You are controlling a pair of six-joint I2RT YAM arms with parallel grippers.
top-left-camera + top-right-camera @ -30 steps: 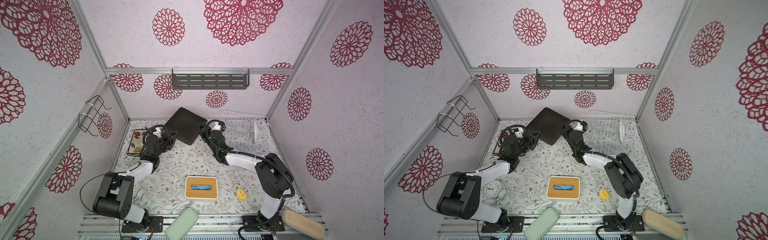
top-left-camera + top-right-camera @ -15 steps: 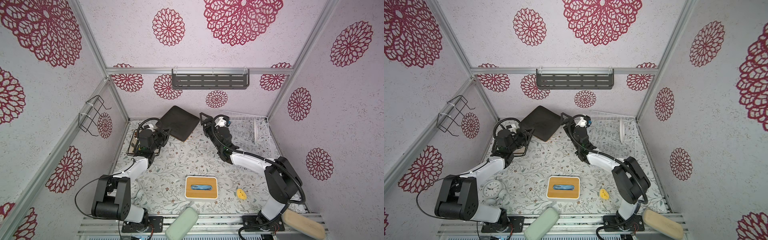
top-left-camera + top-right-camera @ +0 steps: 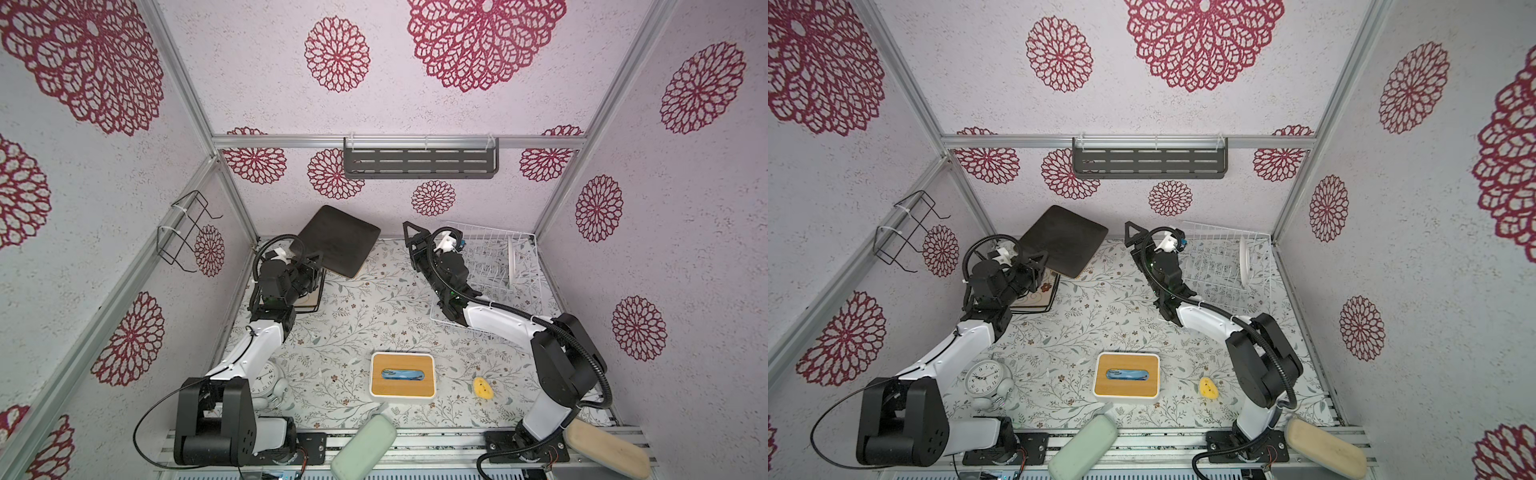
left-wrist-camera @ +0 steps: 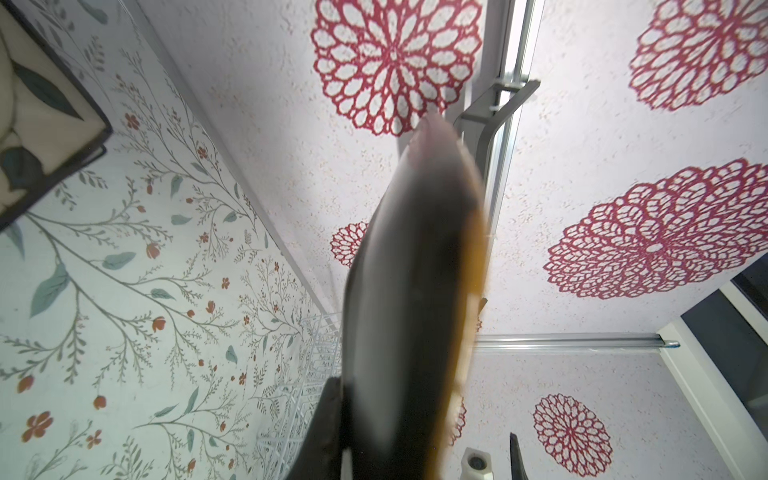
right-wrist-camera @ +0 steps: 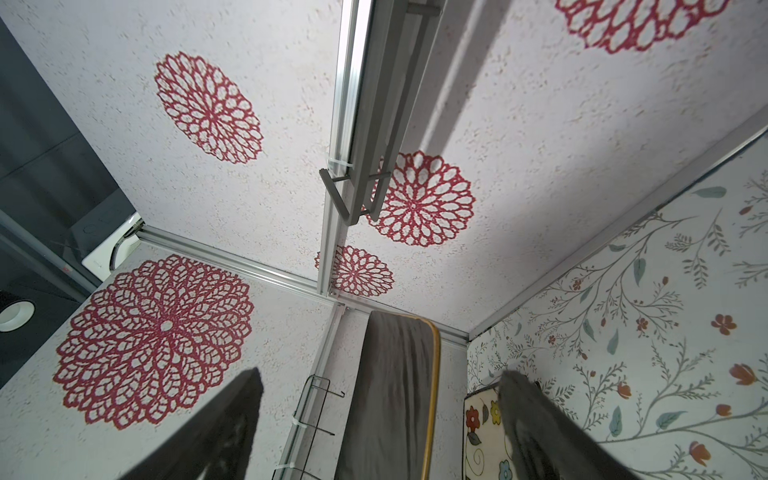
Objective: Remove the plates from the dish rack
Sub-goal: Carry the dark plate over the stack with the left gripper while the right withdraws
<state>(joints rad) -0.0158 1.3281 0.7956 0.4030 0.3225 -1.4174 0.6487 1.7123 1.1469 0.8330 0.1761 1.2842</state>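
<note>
A dark square plate (image 3: 336, 241) (image 3: 1061, 241) hangs tilted in the air at the back left, and my left gripper (image 3: 311, 262) (image 3: 1038, 261) is shut on its near edge. In the left wrist view the plate (image 4: 407, 291) is a blurred edge-on shape beside one finger (image 4: 326, 424). Below the left gripper lies a cream flowered plate (image 3: 311, 296) (image 3: 1044, 291) (image 5: 482, 432). My right gripper (image 3: 415, 243) (image 3: 1133, 237) (image 5: 382, 374) stands open and empty at the left end of the white wire dish rack (image 3: 482, 270) (image 3: 1217, 266). One round white plate (image 3: 512, 259) (image 3: 1246, 262) stands upright in the rack.
A white box with a bamboo top (image 3: 402, 376) and a small yellow piece (image 3: 482, 388) lie near the front. An alarm clock (image 3: 986, 376) stands by the left arm's base. A grey slotted shelf (image 3: 419, 163) hangs on the back wall, a black wire bracket (image 3: 185, 232) on the left wall.
My right gripper has opened, let go of the dark plate and drawn back toward the rack. My left gripper has carried the plate left and back, over the cream plate.
</note>
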